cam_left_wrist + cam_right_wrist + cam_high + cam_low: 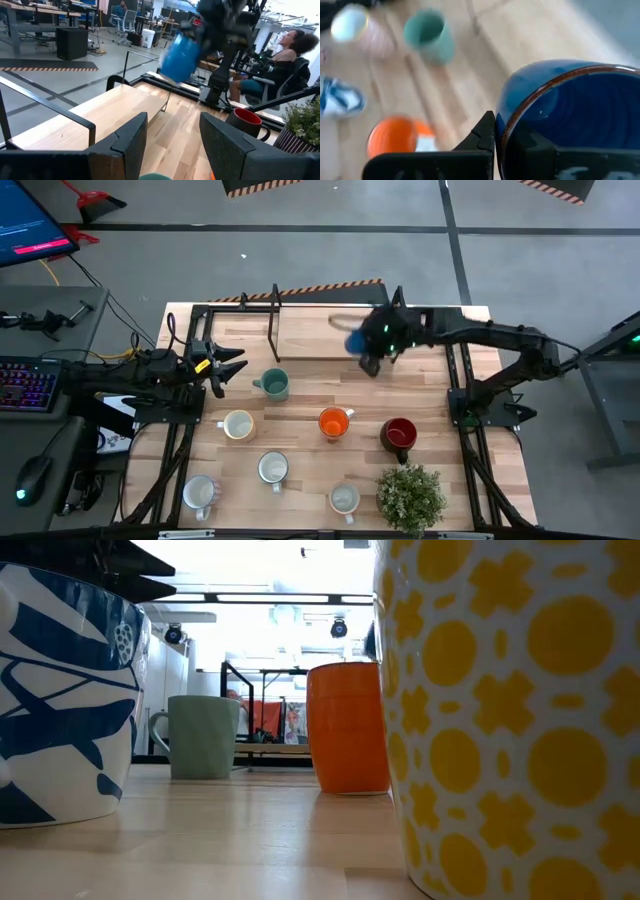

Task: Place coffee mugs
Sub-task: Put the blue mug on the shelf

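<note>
My right gripper (368, 345) is shut on a blue mug (354, 340), held in the air above the table's far side; the left wrist view shows this mug (182, 57) tilted and well off the wood. My left gripper (240, 365) stands open at the table's left, pointing level at a teal mug (272, 384) just past its fingertips. An orange mug (335, 422), a dark red mug (398, 434), a cream mug (238, 424) and three white mugs nearer the front stand upright on their bases. My right gripper holds the blue mug by its wall just below the rim (520, 100). One finger (485, 135) is outside the wall and the other is inside the hollow. The fingers slant down from the table's right. The mug is lifted clear and tilted.
A potted plant (410, 498) stands at the front right, next to the dark red mug. A black metal frame with a raised wooden board (310, 335) runs along the far side. A person sits beyond the table (287, 50). Bare wood lies between the teal mug and the board.
</note>
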Available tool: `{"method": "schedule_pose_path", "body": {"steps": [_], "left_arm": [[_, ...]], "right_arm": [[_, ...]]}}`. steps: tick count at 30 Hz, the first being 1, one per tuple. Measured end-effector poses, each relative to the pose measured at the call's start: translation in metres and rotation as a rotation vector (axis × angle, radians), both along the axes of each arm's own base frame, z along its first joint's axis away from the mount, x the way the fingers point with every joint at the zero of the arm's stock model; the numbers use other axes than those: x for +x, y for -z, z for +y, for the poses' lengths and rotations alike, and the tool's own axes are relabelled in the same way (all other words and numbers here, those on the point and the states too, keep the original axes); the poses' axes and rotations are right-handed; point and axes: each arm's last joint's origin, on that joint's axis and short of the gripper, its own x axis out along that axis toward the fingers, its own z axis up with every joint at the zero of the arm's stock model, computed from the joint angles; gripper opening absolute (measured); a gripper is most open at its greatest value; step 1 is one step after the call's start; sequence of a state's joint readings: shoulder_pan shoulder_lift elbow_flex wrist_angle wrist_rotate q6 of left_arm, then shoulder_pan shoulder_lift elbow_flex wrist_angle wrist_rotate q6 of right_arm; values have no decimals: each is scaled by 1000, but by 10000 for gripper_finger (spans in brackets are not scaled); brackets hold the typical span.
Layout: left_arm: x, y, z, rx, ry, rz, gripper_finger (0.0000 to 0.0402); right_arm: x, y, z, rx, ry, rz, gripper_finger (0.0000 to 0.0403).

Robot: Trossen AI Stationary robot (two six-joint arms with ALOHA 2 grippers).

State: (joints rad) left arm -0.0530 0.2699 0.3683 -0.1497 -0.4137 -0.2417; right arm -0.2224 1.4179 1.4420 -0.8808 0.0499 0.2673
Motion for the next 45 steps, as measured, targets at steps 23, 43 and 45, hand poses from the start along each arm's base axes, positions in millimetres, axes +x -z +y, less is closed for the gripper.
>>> {"method": "schedule_pose_path", "body": {"steps": [23, 43, 45], "left_arm": [[0, 1, 0, 0, -1, 6, 172], [0, 1, 0, 1, -18, 12, 172], [0, 1, 0, 1, -18, 11, 172]], "right_arm": [[51, 14, -174, -80, -140, 394, 0], [32, 68, -190, 219, 4, 503, 0], [32, 69, -190, 231, 37, 497, 0]]}}
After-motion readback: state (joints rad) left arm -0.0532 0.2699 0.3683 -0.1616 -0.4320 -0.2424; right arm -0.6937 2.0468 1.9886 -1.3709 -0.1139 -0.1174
